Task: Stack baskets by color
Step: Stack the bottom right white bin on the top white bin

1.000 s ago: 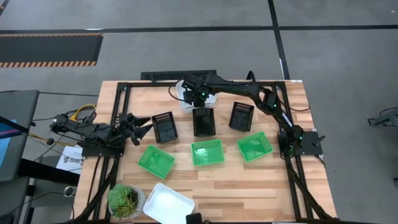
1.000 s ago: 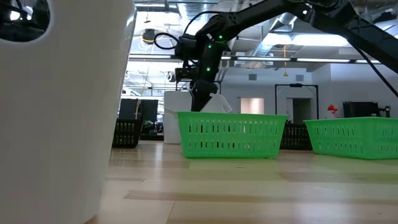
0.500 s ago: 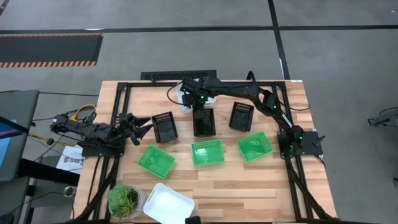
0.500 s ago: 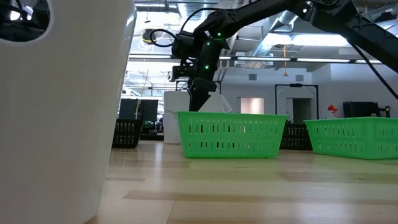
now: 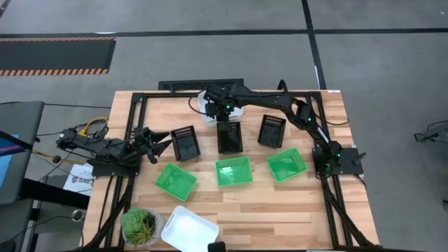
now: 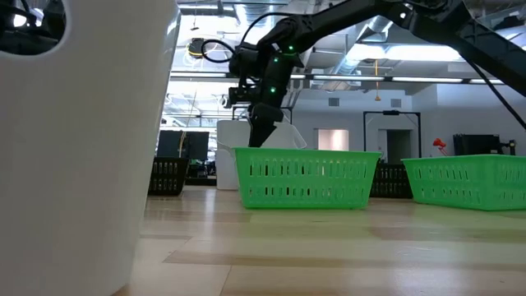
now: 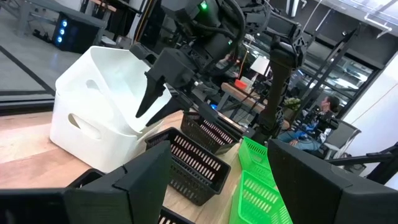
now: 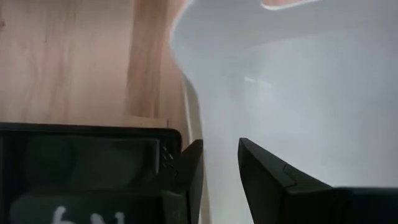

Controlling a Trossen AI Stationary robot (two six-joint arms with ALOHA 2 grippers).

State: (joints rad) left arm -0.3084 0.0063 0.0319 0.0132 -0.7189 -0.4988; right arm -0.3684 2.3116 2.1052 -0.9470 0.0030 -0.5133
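Note:
Two white baskets stand at the table's far middle. The upper one (image 7: 115, 74) is tilted, and its low end sits inside the lower one (image 7: 87, 134). My right gripper (image 5: 220, 110) reaches down onto the upper one and is part open around its wall. A third white basket (image 5: 189, 227) lies at the near edge. Three black baskets (image 5: 229, 136) stand in a row across the middle. Three green baskets (image 5: 233, 171) form a row nearer to the front. My left gripper (image 5: 159, 143) waits open at the table's left side, holding nothing. My right gripper is around one side wall of the upper white basket at its rim (image 8: 214, 165), on the side toward the table's front. The wall runs between the two fingers, one inside the basket and one outside. The fingers slant steeply down from above. The basket stays tilted in the lower basket.
A round potted plant (image 5: 142, 225) stands at the near left corner. A dark frame (image 5: 133, 112) runs around the table's edges. Bare wood lies between the green row and the near edge.

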